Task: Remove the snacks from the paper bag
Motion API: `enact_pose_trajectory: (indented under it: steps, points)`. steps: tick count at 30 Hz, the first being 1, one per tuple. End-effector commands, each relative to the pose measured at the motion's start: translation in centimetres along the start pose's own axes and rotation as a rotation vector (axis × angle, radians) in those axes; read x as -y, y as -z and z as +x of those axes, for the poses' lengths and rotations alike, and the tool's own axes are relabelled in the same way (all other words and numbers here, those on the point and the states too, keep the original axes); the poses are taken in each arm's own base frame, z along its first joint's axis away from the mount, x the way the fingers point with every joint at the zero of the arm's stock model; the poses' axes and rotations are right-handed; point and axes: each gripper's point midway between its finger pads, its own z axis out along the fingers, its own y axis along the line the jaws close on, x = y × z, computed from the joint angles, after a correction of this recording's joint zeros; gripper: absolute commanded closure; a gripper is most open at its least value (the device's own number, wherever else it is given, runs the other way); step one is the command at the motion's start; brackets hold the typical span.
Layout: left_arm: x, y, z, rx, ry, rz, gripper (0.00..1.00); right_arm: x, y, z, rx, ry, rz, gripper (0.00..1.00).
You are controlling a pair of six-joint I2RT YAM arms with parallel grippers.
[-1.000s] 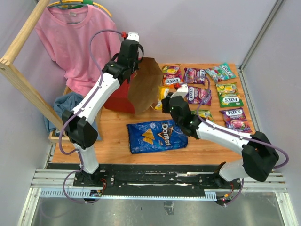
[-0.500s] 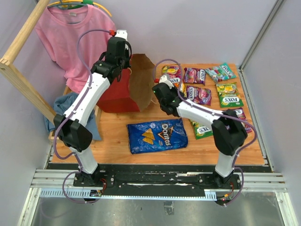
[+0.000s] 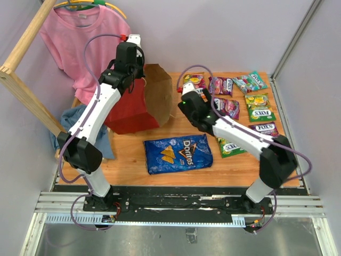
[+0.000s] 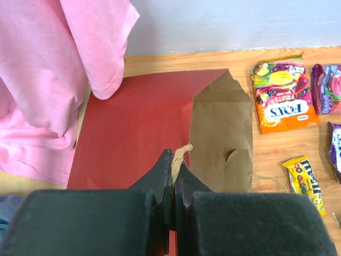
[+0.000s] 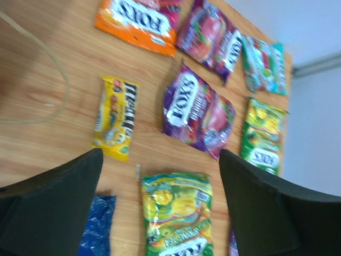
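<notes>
The paper bag [image 3: 128, 109] lies tipped on the table, dark red outside with its open mouth, brown inside [image 4: 221, 133], facing right. My left gripper [image 4: 178, 160] is shut on the bag's twine handle, seen at the bag's top in the top view [image 3: 134, 80]. My right gripper [image 5: 160, 154] hangs open and empty above the table, just right of the bag [image 3: 187, 100]. The snacks lie out on the wood: a yellow candy bar [image 5: 115, 117], a purple Fox's packet [image 5: 197, 112], a green-yellow packet [image 5: 176, 213], an orange packet [image 4: 282, 101] and the blue Doritos bag [image 3: 178, 153].
More Fox's packets lie at the back right [image 3: 249, 81] and along the right side [image 3: 259, 106]. A pink T-shirt [image 3: 80, 42] hangs at the back left over a wooden frame [image 3: 24, 90]. A blue cloth [image 3: 72, 120] sits left of the bag. A loose twine loop [image 5: 58, 80] lies on the wood.
My right gripper has gone from shut to open and swung to the right, near the bag. My left gripper has pulled the bag up and leftwards by its handle.
</notes>
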Motion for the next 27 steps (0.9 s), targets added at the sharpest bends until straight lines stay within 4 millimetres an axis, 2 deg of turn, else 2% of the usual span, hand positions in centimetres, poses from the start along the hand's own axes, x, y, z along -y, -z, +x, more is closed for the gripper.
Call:
enact_pose_trajectory:
  steps: [1, 2, 5, 6, 9, 13, 16, 24, 27]
  points:
    - [0.0, 1.9, -2.1, 0.061, 0.026, 0.036, 0.99, -0.1, 1.1, -1.7, 0.141, -0.283, -0.244, 0.14]
    - [0.2, 2.0, -2.2, 0.063, 0.029, 0.044, 0.99, -0.2, 0.8, -1.3, 0.142, -0.382, -0.321, 0.30]
    - [0.3, 2.3, -2.3, 0.067, 0.033, 0.058, 0.99, -0.2, -0.6, 0.2, 0.144, -0.626, -0.552, 0.91]
    - [0.3, 2.4, -2.4, 0.069, 0.036, 0.059, 0.99, -0.3, -1.2, 0.6, 0.137, -0.676, -0.605, 0.98]
    - [0.5, 2.6, -2.4, 0.071, 0.038, 0.069, 0.99, -1.0, -3.1, 1.5, 0.092, -0.694, -0.676, 0.99]
    - [0.6, 2.4, -2.2, 0.065, 0.037, 0.076, 0.99, -3.4, -5.0, 1.5, 0.037, -0.704, -0.833, 0.99]
    - [0.4, 2.3, -1.9, 0.056, 0.030, 0.066, 0.99, -5.0, -6.6, 2.5, -0.019, -0.775, -0.916, 0.99]
    - [0.1, 2.5, -1.7, 0.057, 0.015, 0.051, 0.99, -8.7, -10.8, 8.9, -0.153, -0.941, -0.897, 0.99]
    - [0.0, 2.6, -1.9, 0.064, 0.017, 0.053, 0.99, -9.5, -11.0, 9.9, -0.188, -0.948, -0.910, 0.99]
